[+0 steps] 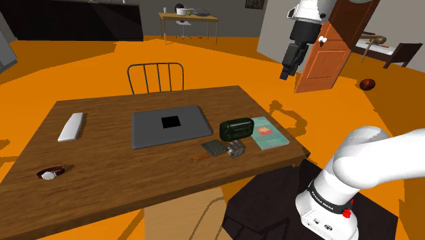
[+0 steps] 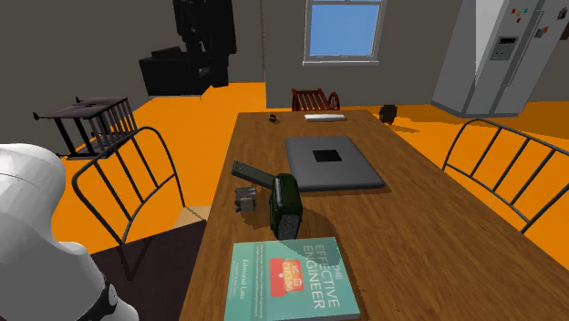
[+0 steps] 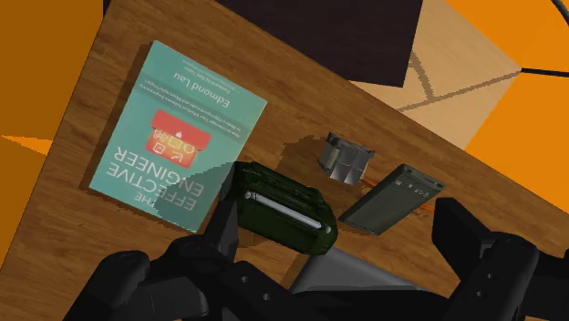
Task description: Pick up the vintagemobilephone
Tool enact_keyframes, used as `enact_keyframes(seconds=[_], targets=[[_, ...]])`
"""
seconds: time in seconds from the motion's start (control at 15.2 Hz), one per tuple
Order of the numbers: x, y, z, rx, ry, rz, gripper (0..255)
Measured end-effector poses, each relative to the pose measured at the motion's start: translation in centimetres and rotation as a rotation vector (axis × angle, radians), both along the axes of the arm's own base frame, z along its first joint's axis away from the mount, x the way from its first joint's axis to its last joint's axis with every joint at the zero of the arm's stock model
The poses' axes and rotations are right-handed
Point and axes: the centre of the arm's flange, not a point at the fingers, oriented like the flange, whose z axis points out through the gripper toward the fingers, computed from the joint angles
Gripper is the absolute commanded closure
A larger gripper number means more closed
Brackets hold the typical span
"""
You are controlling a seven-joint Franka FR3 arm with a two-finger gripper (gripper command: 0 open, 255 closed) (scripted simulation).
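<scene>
Gripper (image 1: 286, 73) up in air past bench (image 1: 95, 153) edge, jaws apart, empty. Phone (image 3: 392, 199) = flat dark-grey slab on bench near laptop (image 1: 169, 127) corner, beside small grey block (image 1: 235, 151). Prob light, stiff, slick; pinch across narrow sides, mid-length

In the shoulder view, a closed laptop (image 1: 170, 127) is set at the middle of the worktop (image 1: 102, 146). Just beside its right edge a small case (image 1: 236, 127) is laid on its side, and a book (image 1: 270, 133) is placed right of that, at the worktop's right end. The vintagemobilephone (image 1: 212, 148) is laid flat before the laptop's right front corner, with a small block (image 1: 235, 151) just to its right, before the case. A flat bar (image 1: 71, 127) is found near the left end, a wristwatch (image 1: 49, 173) at the front left corner. A chair (image 1: 156, 76) is stood behind the far edge.
</scene>
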Motion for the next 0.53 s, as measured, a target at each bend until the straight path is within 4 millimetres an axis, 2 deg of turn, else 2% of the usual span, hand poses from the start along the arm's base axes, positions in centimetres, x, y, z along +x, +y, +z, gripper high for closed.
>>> enact_keyframes(seconds=[0.13,0.53], targets=[[-0.1,0.6,-0.4,-0.013,-0.014,0.008,0],[-1.9,8.7,-4.7,-0.162,-0.192,0.093,0]])
